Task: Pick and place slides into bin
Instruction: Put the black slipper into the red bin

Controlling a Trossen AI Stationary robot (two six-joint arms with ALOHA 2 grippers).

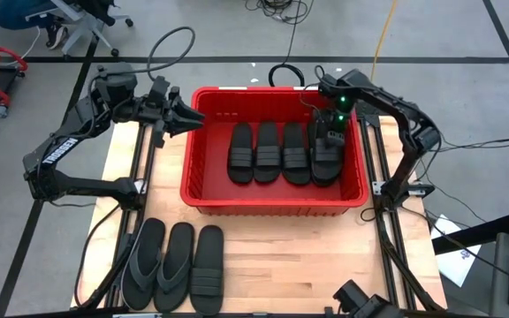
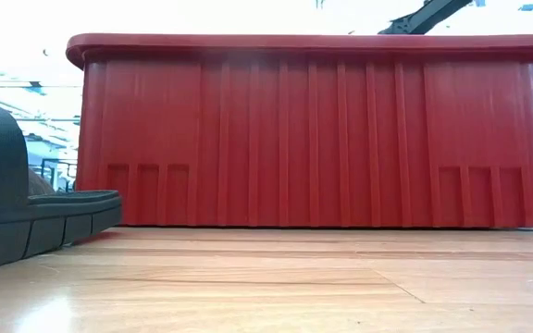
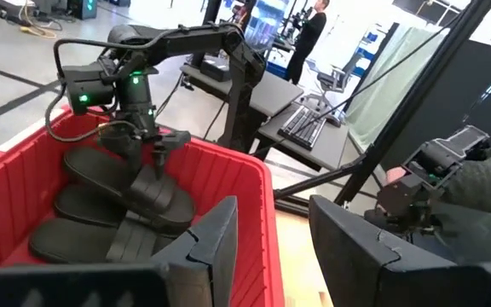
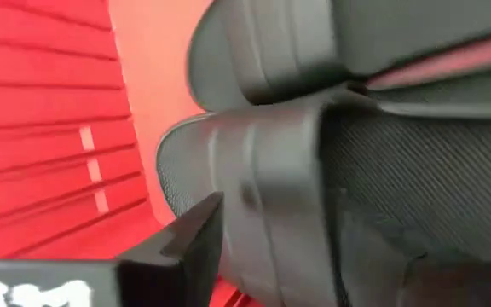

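Red plastic bin: centre of the high view, on the wooden worktop. Contents: five black band-strap slides in a row, from the leftmost slide to the rightmost slide beside the bin's right wall, the rightmost lying on top of another.

Outside the bin: three slides at the lower left of the high view, just beside one another. Two are thong sandals; one is a band-strap slide. The low view shows the heel end and strap of one slide at its left edge.

Right tool: down inside the bin, over the heel end of the rightmost slide, fingers spread around it; whether they grip or have let go, cannot tell.

Left tool: at the bin's upper-left rim, fingers partly apart, holding nothing.

Progress, as judged: four slides count as placed, the fifth just being set down. Three on the worktop remain to be picked. An eighth slide is partly visible, under the rightmost one.
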